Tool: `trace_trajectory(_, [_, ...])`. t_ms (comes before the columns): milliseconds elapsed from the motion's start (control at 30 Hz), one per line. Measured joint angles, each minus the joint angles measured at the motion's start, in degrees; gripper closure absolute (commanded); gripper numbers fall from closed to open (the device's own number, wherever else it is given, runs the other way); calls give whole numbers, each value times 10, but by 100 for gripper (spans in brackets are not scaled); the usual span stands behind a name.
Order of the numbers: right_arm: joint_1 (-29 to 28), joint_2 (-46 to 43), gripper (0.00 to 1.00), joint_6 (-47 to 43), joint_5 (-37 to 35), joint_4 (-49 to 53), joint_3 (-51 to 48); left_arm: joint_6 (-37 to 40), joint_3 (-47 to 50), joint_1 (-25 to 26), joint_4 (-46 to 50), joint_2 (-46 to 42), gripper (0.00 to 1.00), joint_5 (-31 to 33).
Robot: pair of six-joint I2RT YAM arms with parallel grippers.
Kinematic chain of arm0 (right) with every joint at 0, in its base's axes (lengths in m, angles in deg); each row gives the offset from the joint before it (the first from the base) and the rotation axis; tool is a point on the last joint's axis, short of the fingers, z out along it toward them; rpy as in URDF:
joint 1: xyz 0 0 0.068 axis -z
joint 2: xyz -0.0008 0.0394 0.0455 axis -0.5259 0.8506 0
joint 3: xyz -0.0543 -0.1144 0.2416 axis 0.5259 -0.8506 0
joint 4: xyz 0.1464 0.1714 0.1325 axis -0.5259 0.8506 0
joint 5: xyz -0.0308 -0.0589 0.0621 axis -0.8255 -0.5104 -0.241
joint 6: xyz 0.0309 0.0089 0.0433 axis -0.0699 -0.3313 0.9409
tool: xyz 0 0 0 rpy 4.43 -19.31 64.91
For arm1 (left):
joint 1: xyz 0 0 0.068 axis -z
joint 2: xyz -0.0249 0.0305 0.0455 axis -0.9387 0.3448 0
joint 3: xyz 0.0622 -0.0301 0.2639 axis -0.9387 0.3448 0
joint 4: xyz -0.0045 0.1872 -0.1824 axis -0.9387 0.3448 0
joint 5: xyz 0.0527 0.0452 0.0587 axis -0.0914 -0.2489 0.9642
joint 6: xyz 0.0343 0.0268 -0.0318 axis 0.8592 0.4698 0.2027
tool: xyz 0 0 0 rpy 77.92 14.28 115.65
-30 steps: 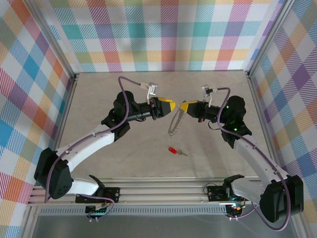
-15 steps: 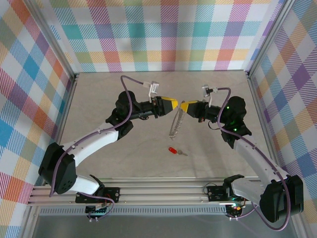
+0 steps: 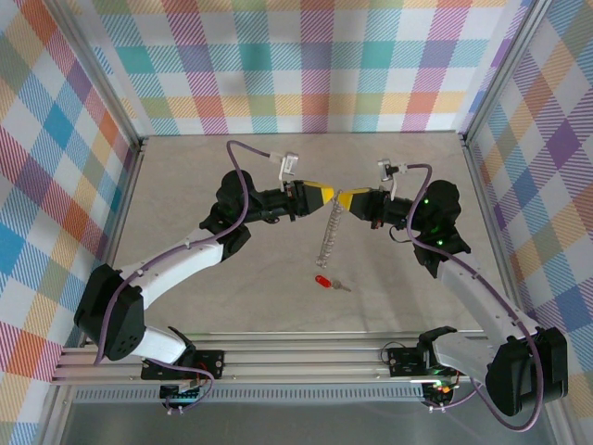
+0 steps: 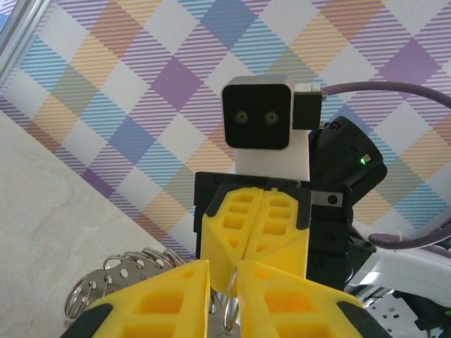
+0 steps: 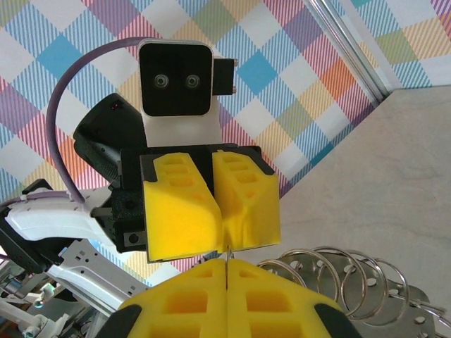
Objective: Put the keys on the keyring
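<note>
- Keyring [image 3: 328,232]: thin grey hoop, wiry fringe.
- Right jaws, yellow, pinch its top.
- Left jaws narrowly flank its wire; grip unclear.
- Red-headed key [image 3: 323,280] lies on table [image 3: 222,297], near keyring.

Key [image 3: 325,281] lies clear — keyring [image 3: 329,232] well apart

Counter [image 3: 213,306]: pale beige, flat, plain surface.
Key [image 3: 327,282]: red head, lies flat, near front middle.

Left claw [image 3: 327,196] nearer, perhaps on keyring [image 3: 327,237]
</note>
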Motion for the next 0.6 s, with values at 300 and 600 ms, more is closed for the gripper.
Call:
trace_trajectory(300, [0, 0, 100, -2, 0, 1, 0, 0, 10, 3, -2, 1, 79, -5])
trace_trajectory(600, [0, 0, 100, -2, -1, 3, 0, 0, 11, 4, -2, 5, 80, -6])
